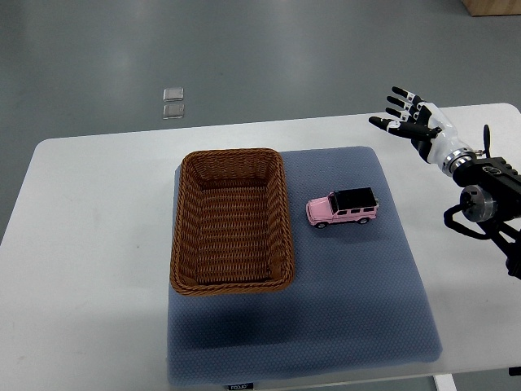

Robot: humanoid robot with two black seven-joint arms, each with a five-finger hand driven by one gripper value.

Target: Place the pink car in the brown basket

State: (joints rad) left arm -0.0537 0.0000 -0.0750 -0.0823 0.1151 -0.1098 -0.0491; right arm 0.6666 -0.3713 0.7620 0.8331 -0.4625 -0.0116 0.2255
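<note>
**Spotter:** Table first: white, rounded corners, and its near corners run out of the picture. On the grey floor beyond its far edge you see two small clear squares; too small for you to tell what they are.

**Operator:** And the basket?

**Spotter:** Your brown basket sits on the left part of the blue-grey mat, long side running away from you. It's woven and rectangular, and nothing lies inside it that you can see. Its near wall throws a shadow on the mat. At the mat's near edge a small label is cut off by the frame, so you can't read it.

**Operator:** Where's the car?

**Spotter:** Your pink car stands on its wheels on the mat, just beside the basket's right wall but not touching it. Black roof, nose towards the basket. Only one side shows; the far side is hidden from you.

**Operator:** Hands?

**Spotter:** Your right hand is at the far right, over the table's far corner, well apart from the car. Its fingers are spread and hold nothing. The black forearm behind it is cut by the right edge. You have no left arm in the picture.
</note>
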